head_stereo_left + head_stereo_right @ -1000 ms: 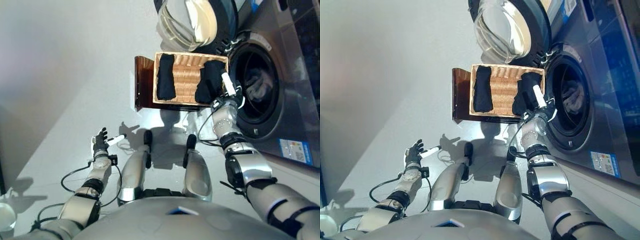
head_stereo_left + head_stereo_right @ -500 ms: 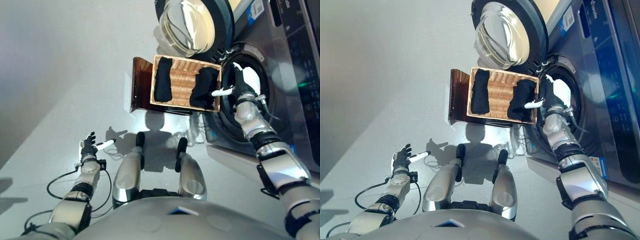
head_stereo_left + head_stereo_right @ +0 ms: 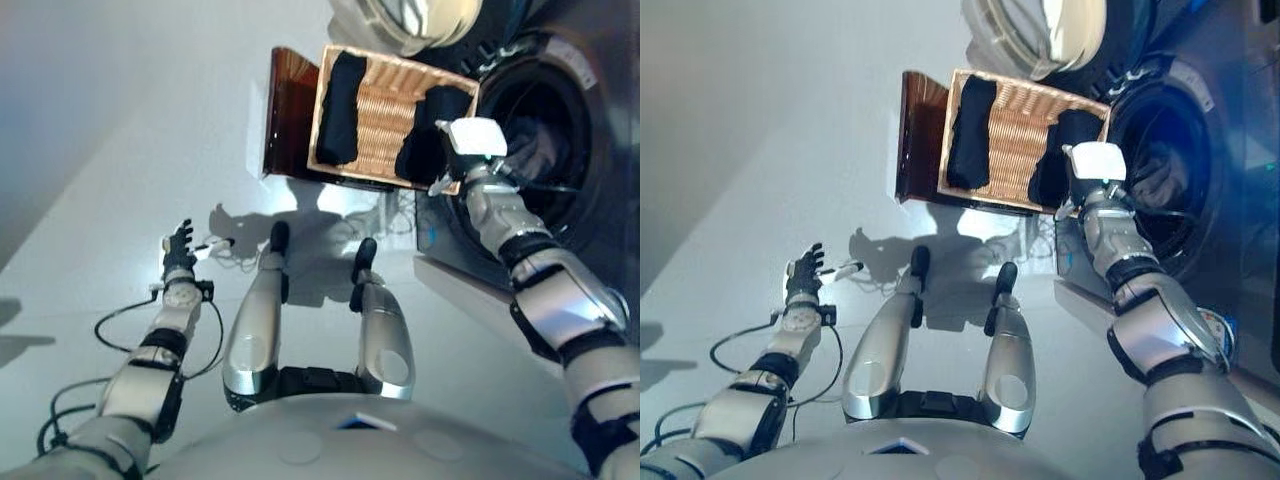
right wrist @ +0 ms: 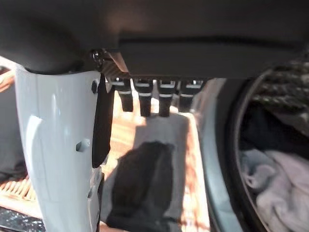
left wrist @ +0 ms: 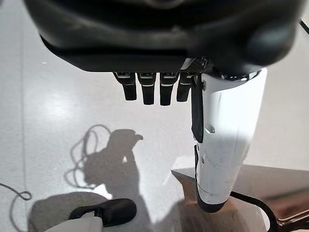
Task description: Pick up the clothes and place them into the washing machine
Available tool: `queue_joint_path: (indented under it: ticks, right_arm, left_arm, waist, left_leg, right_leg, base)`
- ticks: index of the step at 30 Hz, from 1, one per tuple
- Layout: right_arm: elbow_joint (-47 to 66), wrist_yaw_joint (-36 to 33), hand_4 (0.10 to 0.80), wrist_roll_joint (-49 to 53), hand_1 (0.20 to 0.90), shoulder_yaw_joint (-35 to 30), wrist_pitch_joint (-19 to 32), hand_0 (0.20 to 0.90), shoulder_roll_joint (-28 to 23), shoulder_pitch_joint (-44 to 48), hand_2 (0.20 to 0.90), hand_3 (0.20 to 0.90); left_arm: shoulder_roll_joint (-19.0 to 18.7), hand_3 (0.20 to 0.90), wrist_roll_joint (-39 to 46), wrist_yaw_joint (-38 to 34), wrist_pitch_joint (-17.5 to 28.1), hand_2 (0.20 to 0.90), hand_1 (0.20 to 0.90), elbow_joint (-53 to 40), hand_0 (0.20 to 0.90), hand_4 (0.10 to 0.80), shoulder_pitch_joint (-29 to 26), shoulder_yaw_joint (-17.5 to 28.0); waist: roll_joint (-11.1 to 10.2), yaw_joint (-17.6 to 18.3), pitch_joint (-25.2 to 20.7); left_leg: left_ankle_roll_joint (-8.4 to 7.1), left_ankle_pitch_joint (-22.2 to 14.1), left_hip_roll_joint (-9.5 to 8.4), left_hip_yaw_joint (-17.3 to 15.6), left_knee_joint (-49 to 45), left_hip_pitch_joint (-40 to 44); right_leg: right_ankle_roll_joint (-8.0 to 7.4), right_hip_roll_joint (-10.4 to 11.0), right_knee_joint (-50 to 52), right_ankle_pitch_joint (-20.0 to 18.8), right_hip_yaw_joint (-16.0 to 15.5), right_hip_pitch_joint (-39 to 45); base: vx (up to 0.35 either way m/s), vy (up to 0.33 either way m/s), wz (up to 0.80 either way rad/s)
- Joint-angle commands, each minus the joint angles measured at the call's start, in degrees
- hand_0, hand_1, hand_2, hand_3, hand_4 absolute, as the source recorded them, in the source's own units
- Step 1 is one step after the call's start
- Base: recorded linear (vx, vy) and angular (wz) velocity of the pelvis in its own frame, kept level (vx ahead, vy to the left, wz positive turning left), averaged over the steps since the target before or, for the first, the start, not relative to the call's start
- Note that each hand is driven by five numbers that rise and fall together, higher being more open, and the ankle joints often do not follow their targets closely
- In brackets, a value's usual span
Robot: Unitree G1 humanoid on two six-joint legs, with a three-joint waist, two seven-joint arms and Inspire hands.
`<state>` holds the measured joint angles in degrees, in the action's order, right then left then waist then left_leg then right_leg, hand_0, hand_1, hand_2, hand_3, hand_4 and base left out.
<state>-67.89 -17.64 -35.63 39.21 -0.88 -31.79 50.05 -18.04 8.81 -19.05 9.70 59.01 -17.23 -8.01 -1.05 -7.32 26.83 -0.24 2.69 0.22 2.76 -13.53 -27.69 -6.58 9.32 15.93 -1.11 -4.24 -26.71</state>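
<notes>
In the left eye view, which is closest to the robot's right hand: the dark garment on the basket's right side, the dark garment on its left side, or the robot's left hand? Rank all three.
From the right hand:
1. Right dark garment, lying in the wicker basket just beside the hand.
2. Left dark garment, at the basket's other end.
3. Left hand, out over the floor.

The basket [image 3: 385, 120] is ribbed woven wicker; the clothes [image 3: 343, 95] are matt black cloth; the washing machine [image 3: 1225, 120] is smooth grey metal; the floor [image 3: 120, 150] is glossy.
</notes>
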Motion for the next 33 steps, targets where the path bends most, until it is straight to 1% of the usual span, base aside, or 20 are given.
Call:
queue_joint_path:
  ticks: [1,5,9,17,18,19,24,29,33]
  right_arm:
    - [-2.1,-4.1,0.8,-1.1,0.9,1.2,-3.0,0.9,-2.5,4.3,0.9,0.9]
    - [-5.4,-4.4,0.8,-1.4,0.9,2.2,-4.2,0.9,-2.6,7.8,0.9,0.9]
    - [-7.1,-4.7,0.8,-1.8,0.9,2.5,-5.2,0.9,-3.5,10.0,0.9,0.9]
    - [-10.1,-4.9,0.8,-1.3,0.9,2.5,-6.8,0.9,-6.0,13.0,0.9,0.9]
    - [-10.0,-4.9,0.8,-1.4,0.9,2.7,-6.9,0.9,-6.1,13.2,0.9,0.9]
    - [-9.8,-5.1,0.8,-1.3,0.9,2.9,-7.1,0.9,-6.7,14.0,0.9,0.9]
    - [-9.5,-5.4,0.8,-1.8,0.9,3.6,-7.6,0.9,-7.3,15.3,0.9,0.9]
    - [-11.4,-5.9,0.8,-1.0,0.9,3.9,-8.4,0.9,-8.4,17.3,0.9,0.9]
    - [-12.8,-6.2,0.8,-0.9,0.9,4.5,-8.9,0.9,-9.2,18.9,0.9,0.9]
  left_arm:
    - [-3.7,0.9,1.6,-3.0,2.4,0.9,0.9,-1.3,0.9,0.8,2.5,-1.3]
    - [-3.7,0.9,2.2,-3.2,2.3,0.9,0.9,-2.0,0.9,0.8,1.4,-2.3]
    - [-4.1,0.9,3.0,-3.7,2.0,0.9,0.9,-2.3,0.9,0.8,0.7,-2.1]
    - [-4.6,0.9,3.4,-4.1,1.9,0.9,0.9,-4.9,0.9,0.8,1.7,-1.8]
    - [-4.5,0.9,3.7,-4.2,1.8,0.9,0.9,-5.0,0.9,0.8,1.7,-1.8]
    - [-4.5,0.9,3.7,-4.5,1.7,0.9,0.9,-5.3,0.9,0.8,1.7,-1.6]
    - [-4.4,0.9,3.8,-4.9,1.5,0.9,0.9,-5.6,0.9,0.8,1.5,-1.3]
    - [-3.9,0.9,4.2,-5.3,1.7,0.9,0.9,-8.0,0.9,0.8,2.3,-1.8]
    - [-3.5,0.9,4.6,-5.7,2.0,0.9,0.9,-9.6,0.9,0.8,3.0,-2.1]
  waist:
    - [-0.1,-0.4,-3.4]
    - [0.4,-0.7,-2.8]
    - [0.6,-0.6,-2.4]
    - [2.0,-0.6,-2.1]
    - [2.2,-0.6,-2.2]
    - [2.4,-0.4,-2.0]
    - [2.6,0.0,-1.9]
    - [3.4,-0.2,-2.0]
    - [4.1,-0.2,-2.2]
  left_leg:
    - [-2.64,-3.5,-2.57,-1.1,-7.0,-5.2]
    - [-2.95,-4.4,-2.27,-0.9,-10.7,-9.0]
    - [-3.34,-5.8,-1.97,-0.4,-14.4,-12.4]
    - [-3.66,-7.3,-1.4,-0.3,-18.3,-16.9]
    - [-3.84,-9.5,-1.21,-0.2,-19.3,-16.7]
    - [-3.89,-9.7,-1.05,-0.2,-20.2,-17.8]
    - [-4.0,-10.0,-0.92,-0.3,-21.2,-19.9]
    - [-4.0,-10.3,-0.96,-0.2,-22.4,-22.1]
    - [-3.98,-9.8,-1.18,-0.2,-21.4,-22.4]
  right_leg:
    - [1.12,-1.9,3.2,-0.7,1.5,-5.2]
    - [1.42,-2.2,6.9,0.5,0.9,-9.3]
    - [1.68,-2.5,10.8,2.1,0.5,-12.7]
    - [2.08,-2.6,15.6,4.1,-0.4,-17.5]
    - [1.8,-2.9,16.9,6.1,-0.2,-17.5]
    - [1.9,-2.9,17.7,6.4,-0.1,-18.8]
    - [2.15,-3.1,19.3,7.0,0.0,-21.0]
    - [2.16,-2.8,20.6,7.4,-0.2,-23.0]
    - [2.27,-2.6,21.0,7.7,-0.4,-23.9]
  base:
    - [-0.034,-0.026,0.09]
    - [-0.021,-0.029,0.09]
    - [-0.024,-0.031,0.06]
    - [-0.002,-0.029,0.05]
    - [0.072,-0.033,0.06]
    - [0.077,-0.022,0.06]
    - [-0.003,-0.004,0.01]
    - [-0.002,-0.017,0.03]
    - [0.004,-0.008,0.01]
